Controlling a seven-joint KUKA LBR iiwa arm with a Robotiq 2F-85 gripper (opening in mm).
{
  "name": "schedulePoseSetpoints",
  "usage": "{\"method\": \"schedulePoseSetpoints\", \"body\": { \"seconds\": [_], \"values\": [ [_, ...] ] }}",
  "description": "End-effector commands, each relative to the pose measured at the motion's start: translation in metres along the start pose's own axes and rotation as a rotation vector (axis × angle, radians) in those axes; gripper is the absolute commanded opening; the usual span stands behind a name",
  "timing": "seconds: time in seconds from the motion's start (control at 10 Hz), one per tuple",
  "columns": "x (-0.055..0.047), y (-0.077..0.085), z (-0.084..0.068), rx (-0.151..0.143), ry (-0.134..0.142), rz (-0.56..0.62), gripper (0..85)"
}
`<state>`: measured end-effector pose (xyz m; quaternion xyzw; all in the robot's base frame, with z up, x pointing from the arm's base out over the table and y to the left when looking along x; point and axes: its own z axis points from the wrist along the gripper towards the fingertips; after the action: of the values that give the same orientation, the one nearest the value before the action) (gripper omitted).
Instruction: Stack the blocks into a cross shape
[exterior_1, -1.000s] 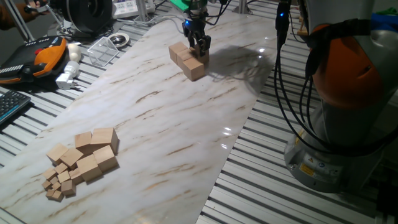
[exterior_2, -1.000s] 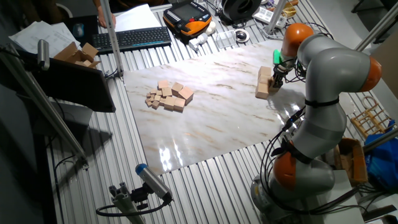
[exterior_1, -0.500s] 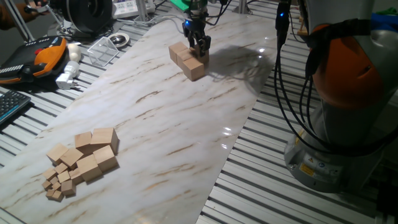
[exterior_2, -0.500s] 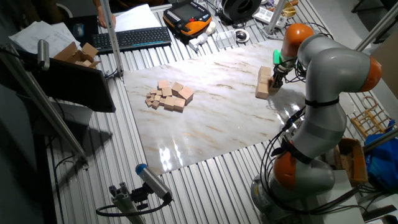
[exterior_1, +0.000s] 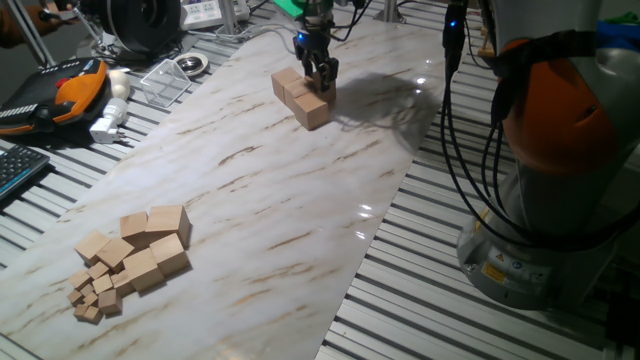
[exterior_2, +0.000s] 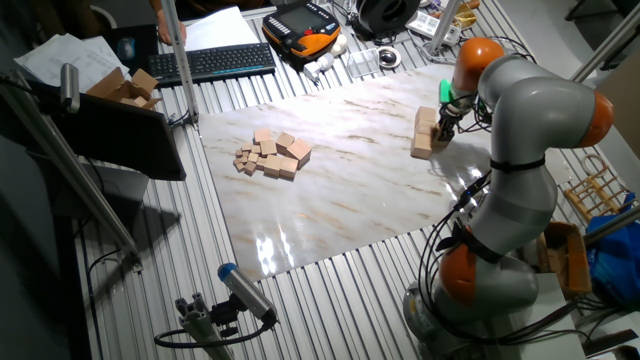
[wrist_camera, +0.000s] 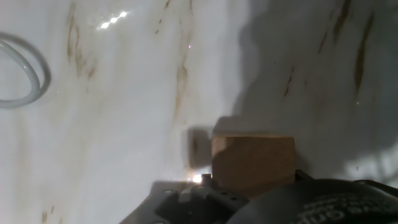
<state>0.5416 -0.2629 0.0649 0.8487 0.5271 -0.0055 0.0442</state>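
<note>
Table (exterior_1: 300, 190): we see a marbled sheet carrying two groups of wood, kept well apart; we judge the far end serves as the build site and the near end as the supply.
Supply pile (exterior_1: 135, 258): large tan blocks and much tinier cubes lie bunched together near the corner, well clear of the arm.
Blocks at the build site (exterior_1: 302, 97): we count at least two large blocks set touching in a row, which we read as the first bar of the cross.
End effector (exterior_1: 320, 72): it sits low, right beside the middle of that row; we cannot tell from the fixed views whether its fingers are clamped or parted.
Hand view: it too shows a block (wrist_camera: 252, 163) at the fingers, resting on the table.
The other fixed view: it too shows the whole layout, pile (exterior_2: 270, 155) and row (exterior_2: 428, 135) together.
</note>
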Motion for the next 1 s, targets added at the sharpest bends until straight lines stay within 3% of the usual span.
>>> {"method": "schedulePoseSetpoints", "body": {
  "seconds": [0.0, 0.4, 0.9],
  "values": [
    [0.001, 0.0, -0.001, 0.0, 0.0, 0.004, 68.0],
    [0.003, 0.001, -0.005, 0.0, -0.017, -0.001, 68.0],
    [0.012, 0.006, -0.032, 0.015, -0.043, -0.038, 68.0]
  ]
}}
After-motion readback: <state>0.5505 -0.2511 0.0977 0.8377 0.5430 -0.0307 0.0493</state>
